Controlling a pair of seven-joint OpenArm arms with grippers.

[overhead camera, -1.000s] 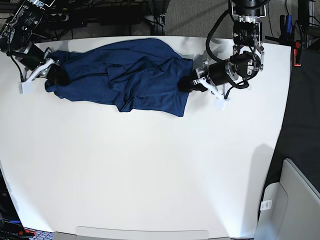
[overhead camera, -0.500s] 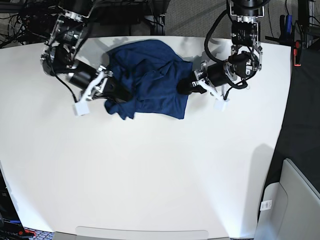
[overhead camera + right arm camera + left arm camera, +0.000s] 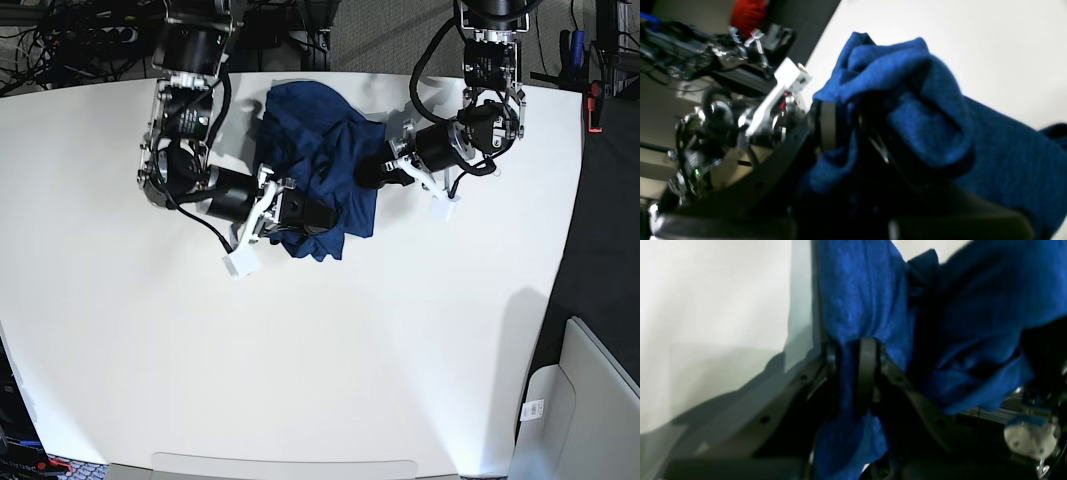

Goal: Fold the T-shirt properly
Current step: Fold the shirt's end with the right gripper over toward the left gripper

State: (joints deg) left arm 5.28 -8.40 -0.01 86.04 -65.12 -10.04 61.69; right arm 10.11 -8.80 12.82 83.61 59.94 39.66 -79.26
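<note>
On your white table (image 3: pixel 300 340), one navy T-shirt (image 3: pixel 320 160) (bunched, heavily creased), left gripper (image 3: pixel 372 172) and right gripper (image 3: pixel 315 215) each clamping its fabric.

2 black arms (image 3: pixel 185 120) with looping cables, silver joints, white-tipped end effectors (image 3: pixel 243 262).

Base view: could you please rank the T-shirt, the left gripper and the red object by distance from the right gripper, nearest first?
1. T-shirt: pinched in the right gripper itself.
2. Left gripper: across the bunched shirt, toward the view's right.
3. Red object: at the view's far right edge.
</note>
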